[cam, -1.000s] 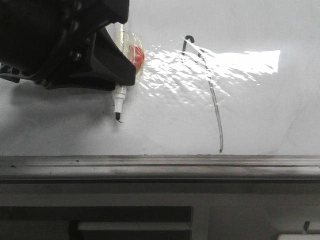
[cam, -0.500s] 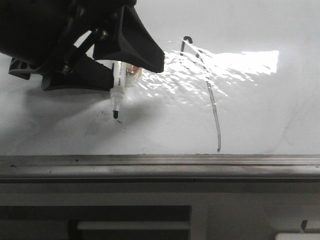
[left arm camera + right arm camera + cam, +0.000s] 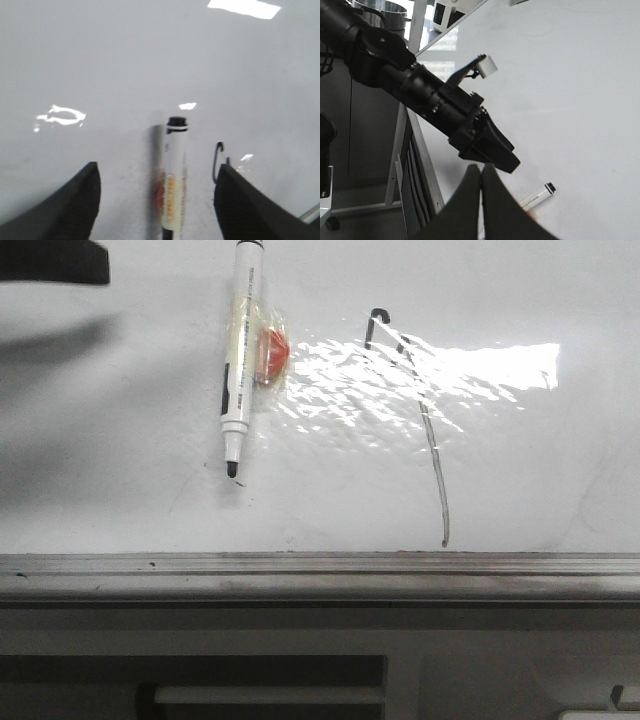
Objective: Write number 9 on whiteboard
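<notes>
The whiteboard [image 3: 120, 480] fills the front view. The number 9 [image 3: 442, 502] is a thin dark line on it, a small hook over a long curved tail. Its hook also shows in the left wrist view [image 3: 216, 162]. A white marker [image 3: 238, 360] with a red taped patch lies free on the board, left of the 9, tip toward the rail. My left gripper [image 3: 157, 166] is open, drawn back from the marker [image 3: 175, 165], which shows between its wide-apart fingers. Only a dark bit of it [image 3: 55, 262] shows in the front view. My right gripper [image 3: 481, 167] is shut and empty.
A grey metal rail [image 3: 320, 565] runs along the board's near edge, with a table frame and a drawer handle [image 3: 265, 692] below. A wrinkled shiny film patch [image 3: 400, 380] covers the upper part of the 9. The left arm [image 3: 435, 100] reaches over the board.
My left gripper has opened, let go of the marker and drawn away up and left, almost out of the front view. The marker now lies free on the board.
</notes>
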